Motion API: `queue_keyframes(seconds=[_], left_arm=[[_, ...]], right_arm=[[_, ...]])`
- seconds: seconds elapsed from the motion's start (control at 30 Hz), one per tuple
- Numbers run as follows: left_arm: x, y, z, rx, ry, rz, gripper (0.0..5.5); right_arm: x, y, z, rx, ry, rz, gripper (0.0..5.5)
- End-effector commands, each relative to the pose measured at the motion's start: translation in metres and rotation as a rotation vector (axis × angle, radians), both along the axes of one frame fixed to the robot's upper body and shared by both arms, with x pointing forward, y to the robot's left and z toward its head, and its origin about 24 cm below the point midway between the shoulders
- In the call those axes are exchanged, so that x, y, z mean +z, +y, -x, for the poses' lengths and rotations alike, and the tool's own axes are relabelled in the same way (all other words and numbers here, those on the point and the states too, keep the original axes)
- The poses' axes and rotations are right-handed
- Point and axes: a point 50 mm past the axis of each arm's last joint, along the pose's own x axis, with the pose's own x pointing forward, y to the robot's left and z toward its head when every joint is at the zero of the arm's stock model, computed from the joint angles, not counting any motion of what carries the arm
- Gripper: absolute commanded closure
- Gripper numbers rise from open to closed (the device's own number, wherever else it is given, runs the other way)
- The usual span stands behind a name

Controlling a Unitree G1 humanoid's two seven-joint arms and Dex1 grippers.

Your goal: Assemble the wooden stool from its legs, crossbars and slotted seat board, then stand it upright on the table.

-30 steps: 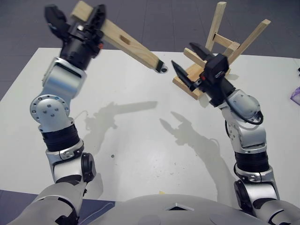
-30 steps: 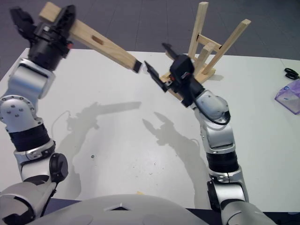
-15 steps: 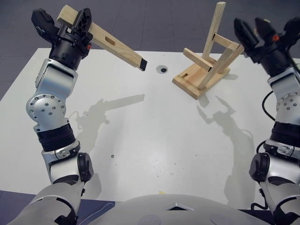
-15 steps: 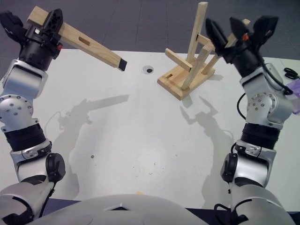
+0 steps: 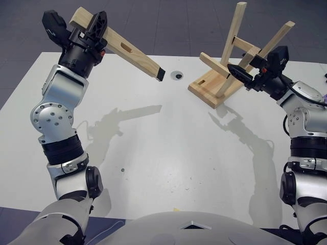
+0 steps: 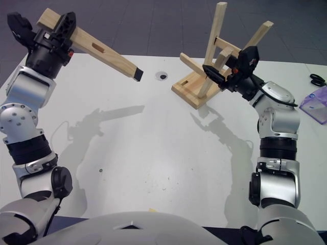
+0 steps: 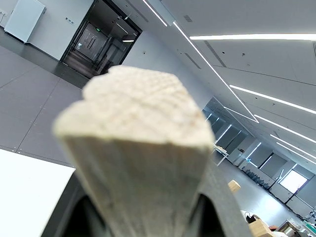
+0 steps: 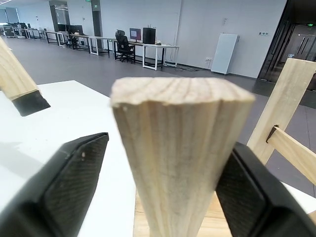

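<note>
1. A white surface (image 5: 153,153) stands on a dark tiled floor (image 5: 168,25).
2. A small round hole (image 6: 163,76) sits in the surface near its far edge.
3. A clear purple box (image 6: 314,104) lies at the surface's right edge, with scissors (image 6: 318,78) just beyond it.
4. A tiny dark speck (image 5: 122,170) marks the near left part.
5. Behind are office desks (image 8: 123,44), a white cabinet (image 8: 224,47), a doorway (image 7: 98,37) and ceiling light strips (image 7: 247,37).

Over the middle of the table (image 5: 153,163) there is room to pass. Toward the far right corner the upside-down stool (image 5: 212,89) blocks the way, its legs jutting up and the right gripper (image 5: 254,60) spread around one. Above the far left corner, the left gripper (image 5: 76,23) clamps a loose leg (image 5: 134,53) that slants down toward the middle of the far edge.
</note>
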Motion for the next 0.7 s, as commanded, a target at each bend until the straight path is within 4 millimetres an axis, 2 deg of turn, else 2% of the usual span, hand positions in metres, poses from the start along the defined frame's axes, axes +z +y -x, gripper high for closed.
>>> queue_keyframes(seconds=[0.03, 0.2, 0.33, 0.5, 0.6, 0.7], left_arm=[[-0.001, -0.007, 0.001, -0.029, -0.006, -0.022, 4.45], [-0.004, -0.009, 0.002, -0.042, -0.007, -0.033, 4.45], [-0.011, -0.014, -0.004, -0.065, -0.006, -0.087, 4.45], [-0.011, -0.014, -0.022, -0.029, -0.043, -0.259, 4.45], [-0.009, -0.018, -0.033, -0.067, -0.054, -0.259, 4.45], [-0.015, -0.026, -0.048, -0.118, -0.026, -0.234, 4.45]], right_arm=[[-0.007, 0.006, 0.002, -0.01, -0.006, -0.02, 2.61], [-0.011, 0.009, 0.004, -0.012, -0.001, -0.021, 3.37], [-0.016, 0.015, 0.008, 0.015, 0.023, -0.049, 3.38], [-0.02, 0.029, 0.02, 0.109, 0.069, -0.076, 3.38], [-0.024, 0.035, 0.029, 0.152, 0.104, -0.116, 3.38], [-0.03, 0.04, 0.038, 0.186, 0.147, -0.144, 3.38]])
